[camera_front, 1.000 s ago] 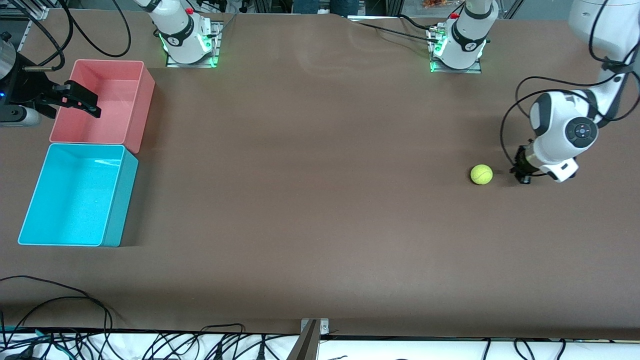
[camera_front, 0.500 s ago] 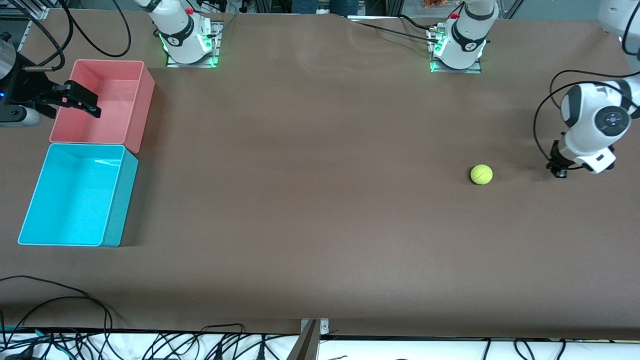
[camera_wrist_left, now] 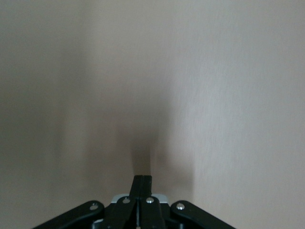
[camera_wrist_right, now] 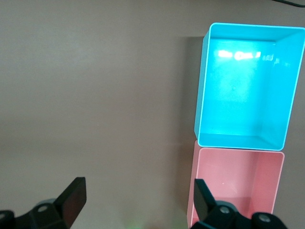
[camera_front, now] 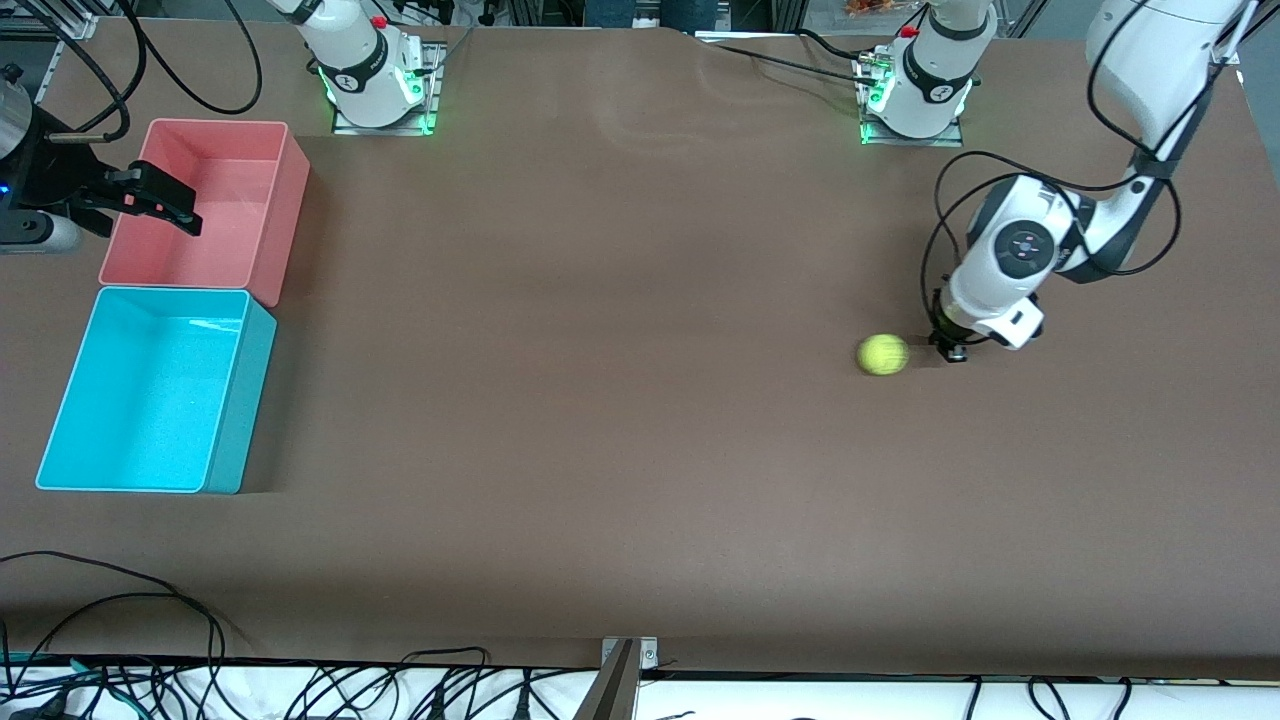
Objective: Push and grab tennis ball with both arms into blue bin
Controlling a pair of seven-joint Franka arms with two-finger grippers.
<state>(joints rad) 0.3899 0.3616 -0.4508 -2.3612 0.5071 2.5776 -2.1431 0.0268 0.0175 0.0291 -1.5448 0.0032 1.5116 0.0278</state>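
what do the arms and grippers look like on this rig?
Both arms are white jointed Frankas with black bands and loose black cables; the bases glow green. The left arm has a round dark button pad on its wrist. The left gripper and right gripper have black fingers.

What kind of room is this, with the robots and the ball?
Probably a robot lab. Two white jointed robot arms are bolted to a big brown table, black cables bunch along its edge, and a fuzzy yellow-green tennis ball lies on it for practice.
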